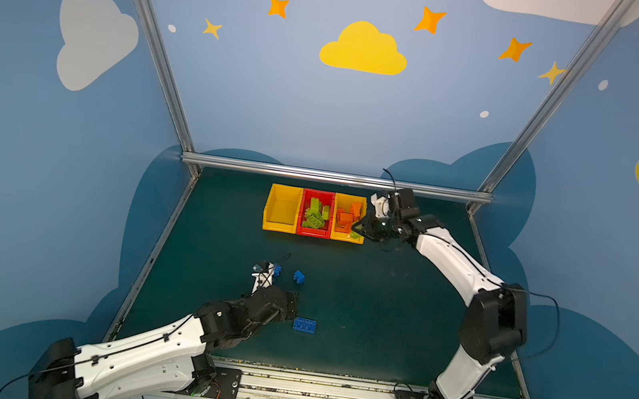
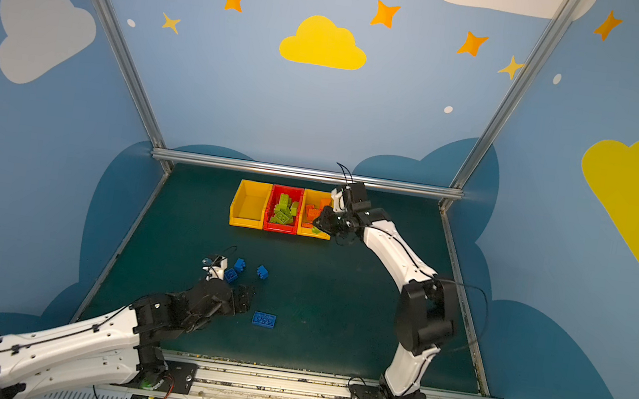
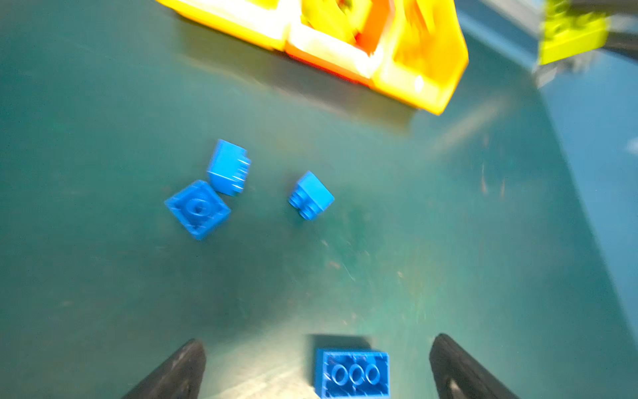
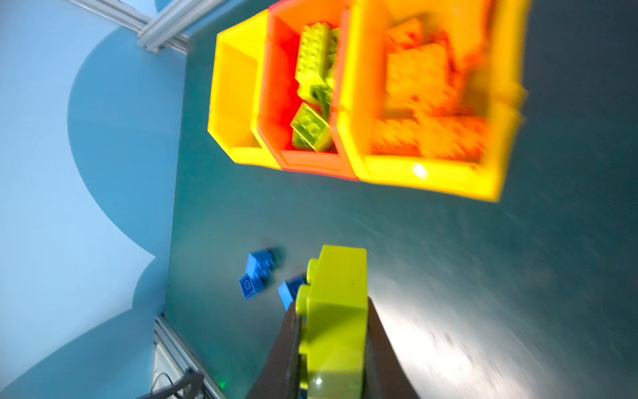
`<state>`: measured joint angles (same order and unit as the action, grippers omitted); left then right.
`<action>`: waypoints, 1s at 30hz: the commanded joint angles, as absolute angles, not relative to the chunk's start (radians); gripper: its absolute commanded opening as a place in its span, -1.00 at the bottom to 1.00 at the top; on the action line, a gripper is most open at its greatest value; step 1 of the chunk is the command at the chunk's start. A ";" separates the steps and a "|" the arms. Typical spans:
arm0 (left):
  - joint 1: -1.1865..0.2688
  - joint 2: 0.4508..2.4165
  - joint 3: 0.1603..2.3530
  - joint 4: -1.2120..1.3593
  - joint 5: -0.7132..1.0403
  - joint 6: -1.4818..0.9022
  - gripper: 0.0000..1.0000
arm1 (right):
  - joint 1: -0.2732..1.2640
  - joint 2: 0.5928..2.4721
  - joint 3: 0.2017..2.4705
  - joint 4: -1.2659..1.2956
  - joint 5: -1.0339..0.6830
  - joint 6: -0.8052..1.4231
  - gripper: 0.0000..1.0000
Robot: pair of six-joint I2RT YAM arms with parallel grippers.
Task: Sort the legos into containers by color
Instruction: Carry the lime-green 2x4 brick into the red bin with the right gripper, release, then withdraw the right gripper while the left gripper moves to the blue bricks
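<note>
The right tool [image 1: 359,227] is clenched on a lime green brick [image 4: 336,321], whose studs are turned sideways. It hangs by the near corner of the yellow bin of orange bricks [image 4: 431,179]. The red bin [image 4: 272,86], heaped with green bricks, sits one bin beyond that. To carry well, I would hold the brick above the yellow wall, cross it fully, and let go only when low over the red bin's middle, so nothing bounces out. The left tool [image 3: 317,340] is released, jaws spread wide, with a flat blue brick [image 3: 352,373] lying underside-up on the surface [image 3: 448,241] between them. Three small blue bricks [image 3: 310,195] lie ahead of it, and the empty yellow bin [image 1: 279,224] farther on.
</note>
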<state>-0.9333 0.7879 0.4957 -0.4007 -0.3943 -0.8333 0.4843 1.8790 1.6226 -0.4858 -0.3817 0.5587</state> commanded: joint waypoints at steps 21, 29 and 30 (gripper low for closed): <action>-0.749 0.614 0.412 -0.507 -0.389 -0.888 1.00 | 0.511 2.566 2.614 -0.663 -0.452 0.511 0.39; -0.746 0.623 0.427 -0.506 -0.365 -0.869 1.00 | 0.519 2.307 2.327 -0.622 -0.450 0.467 0.42; -0.746 0.635 0.438 -0.514 -0.367 -0.862 1.00 | 0.521 2.255 2.262 -0.606 -0.452 0.462 0.42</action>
<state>-0.7517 0.6216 0.3985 -0.5003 -0.3691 -0.8898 0.5144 2.4111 2.3535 -0.6491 -0.4393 0.4931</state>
